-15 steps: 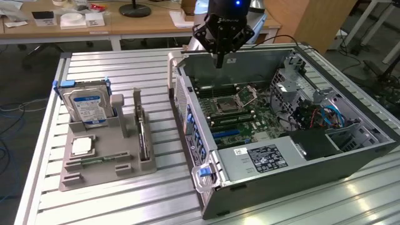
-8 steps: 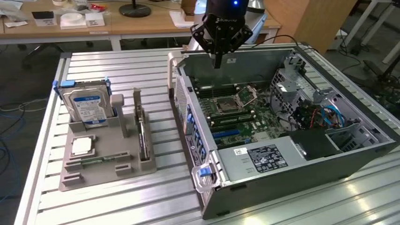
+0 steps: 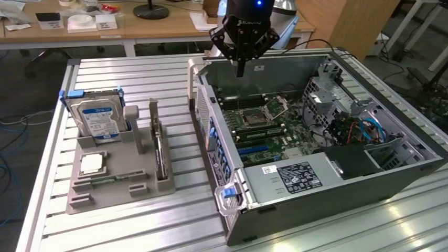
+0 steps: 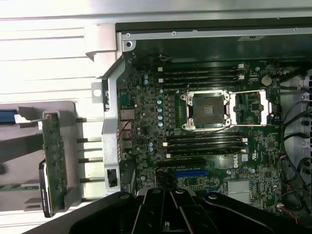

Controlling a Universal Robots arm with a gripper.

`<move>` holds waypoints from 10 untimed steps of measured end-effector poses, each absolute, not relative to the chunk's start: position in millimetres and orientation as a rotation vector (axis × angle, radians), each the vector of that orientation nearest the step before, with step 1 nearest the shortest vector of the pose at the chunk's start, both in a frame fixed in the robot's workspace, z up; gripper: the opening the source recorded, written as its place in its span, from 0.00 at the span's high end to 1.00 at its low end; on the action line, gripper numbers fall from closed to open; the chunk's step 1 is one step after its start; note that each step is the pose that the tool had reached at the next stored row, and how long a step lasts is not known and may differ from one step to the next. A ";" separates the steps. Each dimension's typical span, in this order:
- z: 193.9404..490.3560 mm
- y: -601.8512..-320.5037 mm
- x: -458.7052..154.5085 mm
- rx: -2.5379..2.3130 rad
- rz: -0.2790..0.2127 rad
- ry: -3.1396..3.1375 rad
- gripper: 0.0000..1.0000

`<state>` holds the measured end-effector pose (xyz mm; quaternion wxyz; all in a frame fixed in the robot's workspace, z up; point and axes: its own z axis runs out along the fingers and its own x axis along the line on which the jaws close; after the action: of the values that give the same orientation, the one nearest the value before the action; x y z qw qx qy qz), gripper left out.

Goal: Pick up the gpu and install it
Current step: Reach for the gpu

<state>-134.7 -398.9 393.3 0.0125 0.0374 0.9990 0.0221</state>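
The gpu (image 3: 161, 152), a thin dark card with a green edge, stands upright in the holder (image 3: 115, 176); the pincer (image 3: 240, 72) hangs closed and empty above the case (image 3: 336, 197).

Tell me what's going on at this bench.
A single robot arm is working at an open computer case lying on its side. Its gripper hovers over the far end of the case, looking down on the motherboard, jaws shut and holding nothing. The gpu stands on edge in the grey holder beside the case, near a hard drive. It has not yet been picked up or installed.
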 end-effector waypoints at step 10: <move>393.3 -398.9 -149.9 0.117 0.069 3.114 0.89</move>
<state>-149.9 -398.9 393.3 0.0125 0.0374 0.9990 0.0221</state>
